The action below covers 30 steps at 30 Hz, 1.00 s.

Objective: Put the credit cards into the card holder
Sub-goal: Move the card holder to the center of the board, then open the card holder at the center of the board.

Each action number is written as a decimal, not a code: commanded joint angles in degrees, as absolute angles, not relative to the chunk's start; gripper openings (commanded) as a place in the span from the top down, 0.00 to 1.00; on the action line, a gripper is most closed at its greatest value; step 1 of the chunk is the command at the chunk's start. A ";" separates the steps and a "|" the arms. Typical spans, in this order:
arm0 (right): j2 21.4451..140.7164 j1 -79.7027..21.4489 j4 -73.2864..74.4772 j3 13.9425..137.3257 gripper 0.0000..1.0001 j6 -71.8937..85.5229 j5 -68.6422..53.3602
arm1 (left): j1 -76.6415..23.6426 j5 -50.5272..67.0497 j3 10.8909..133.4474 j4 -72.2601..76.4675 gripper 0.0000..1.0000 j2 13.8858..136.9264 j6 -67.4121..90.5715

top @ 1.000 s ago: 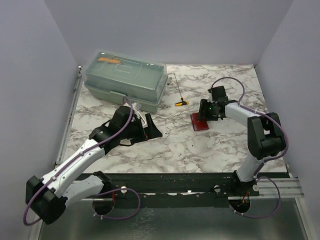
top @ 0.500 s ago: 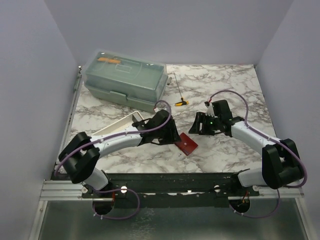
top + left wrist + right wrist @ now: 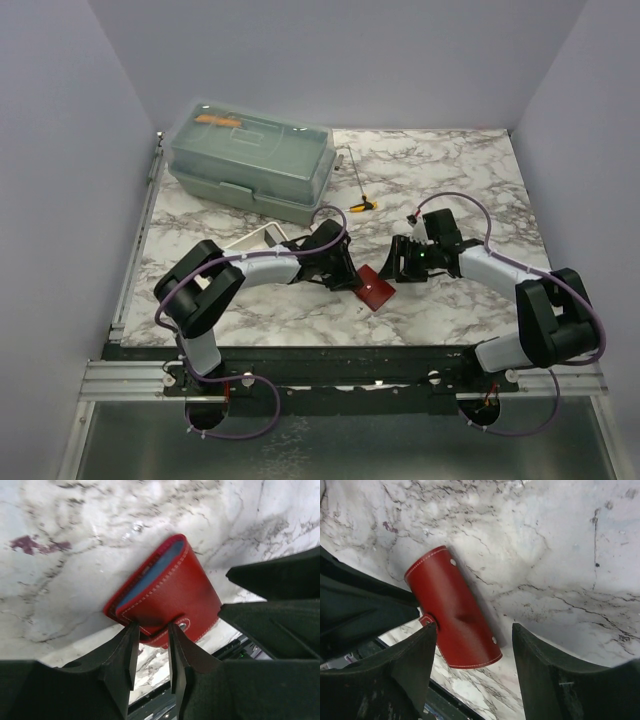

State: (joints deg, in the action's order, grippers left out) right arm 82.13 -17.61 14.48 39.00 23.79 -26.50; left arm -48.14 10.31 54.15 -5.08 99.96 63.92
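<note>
Red card holder (image 3: 378, 292) lies flat on the table (image 3: 440, 190), near centre. The left end effector (image 3: 151, 642) is part open at its snap-tab edge, apparently to steady it. Blue lining shows inside the mouth. Just beyond, the right end effector (image 3: 474, 630) stands open, holding nothing.

Soft, even light is coming from overhead, and the marble table (image 3: 440, 180) is looking bright, with only faint shadows lying beneath the arms. In the wrist views the pale stone is washing out toward the upper corners. The red wallet (image 3: 452, 607) is showing sharp, carrying a dull sheen and throwing a soft shadow along its right side. The left gripper (image 3: 152, 626) and right gripper (image 3: 474, 629) are reading as dark, slightly blurred masses with little detail.
</note>
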 commanded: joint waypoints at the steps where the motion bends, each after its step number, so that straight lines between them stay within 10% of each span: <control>1: 82.92 -17.38 11.98 36.77 0.34 24.97 -28.61 | -46.61 11.10 52.01 -3.87 0.68 102.63 64.86; 12: 85.93 -16.67 6.18 33.17 0.39 26.18 -44.27 | -46.22 9.99 49.02 -3.61 0.73 103.82 64.68; 18: 84.10 -16.66 3.76 30.90 0.66 26.88 -44.12 | -46.29 8.83 48.60 -3.68 0.73 102.09 63.21; 20: 82.71 -16.65 2.62 30.26 0.77 27.52 -44.04 | -46.59 8.32 49.22 -4.60 0.65 100.70 62.44; 24: 79.26 -16.74 -2.99 28.05 0.91 31.83 -45.77 | -49.26 3.61 53.48 -12.04 0.11 97.77 61.02; 30: 73.79 -17.46 -2.49 27.97 1.00 35.40 -39.80 | -52.98 -6.46 62.22 -26.34 0.03 97.09 63.00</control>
State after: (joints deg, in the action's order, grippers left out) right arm 77.25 -16.88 0.10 27.92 32.10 -42.78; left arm -50.89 3.38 56.99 -12.40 97.91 63.09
